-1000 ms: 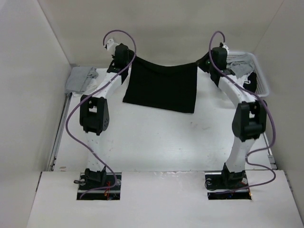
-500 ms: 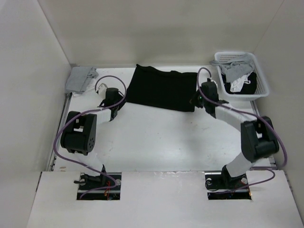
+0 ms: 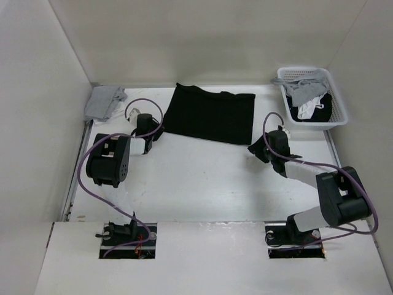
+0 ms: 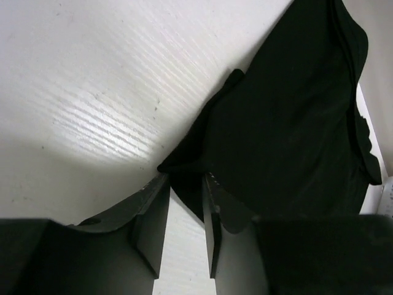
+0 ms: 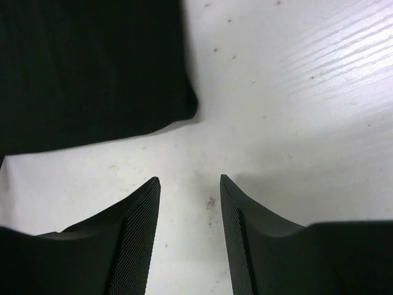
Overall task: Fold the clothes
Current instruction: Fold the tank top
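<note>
— Black shirt (image 3: 212,115)?
— Spread flat on the table (image 3: 202,178), upper centre of the top view.
— Left gripper (image 4: 186,178)?
— Parted narrowly, gripping nothing; shirt corner right at the fingertips.
— Right gripper (image 5: 190,179)?
— Wide apart over bare table, shirt corner at upper left of its wrist view.

A plain black shirt (image 3: 212,115) on a white table (image 3: 202,178), a white basket (image 3: 342,106), a grey cloth bundle (image 3: 104,101).
</note>
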`<state>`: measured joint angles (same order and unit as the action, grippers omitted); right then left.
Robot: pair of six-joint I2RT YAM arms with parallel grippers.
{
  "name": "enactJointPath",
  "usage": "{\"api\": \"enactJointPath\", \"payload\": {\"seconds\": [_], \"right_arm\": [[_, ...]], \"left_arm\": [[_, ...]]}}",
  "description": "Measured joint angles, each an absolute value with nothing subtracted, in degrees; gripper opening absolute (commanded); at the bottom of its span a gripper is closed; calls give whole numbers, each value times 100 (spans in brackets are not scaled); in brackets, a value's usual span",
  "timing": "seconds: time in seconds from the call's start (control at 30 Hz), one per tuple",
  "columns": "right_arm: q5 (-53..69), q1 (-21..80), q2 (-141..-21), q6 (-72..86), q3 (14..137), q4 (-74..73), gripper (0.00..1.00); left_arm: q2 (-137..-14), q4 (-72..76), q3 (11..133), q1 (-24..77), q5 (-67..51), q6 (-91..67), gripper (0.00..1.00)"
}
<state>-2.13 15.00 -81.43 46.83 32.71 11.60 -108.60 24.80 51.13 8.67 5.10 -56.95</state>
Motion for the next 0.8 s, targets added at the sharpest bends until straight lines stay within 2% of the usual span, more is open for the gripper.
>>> {"api": "enactJointPath", "payload": {"seconds": [0.07, 0.13, 0.3, 0.47, 0.6, 0.8], "right_arm": [[-209, 1450, -8344, 4794, 3267, 1315, 52], [-165, 1428, -8573, 4908, 3267, 1553, 54], [-102, 1424, -8858, 5199, 3267, 1929, 57], [-180, 1420, -9111, 5725, 3267, 2351, 53], [-305, 1420, -9376, 6145, 3267, 2757, 44], [-471, 1420, -9688, 6525, 3330, 2915, 9]], "left_arm": [[-10956, 2508, 5177, 840, 510, -5749, 12], [-11013, 2521, 5201, 825, 513, -5767, 7], [-11041, 2532, 5214, 801, 526, -5793, 2], [-11041, 2550, 5212, 781, 580, -5811, 0], [-11041, 2578, 5210, 755, 604, -5837, 0], [-11041, 2685, 5159, 753, 617, -5881, 0]]}}
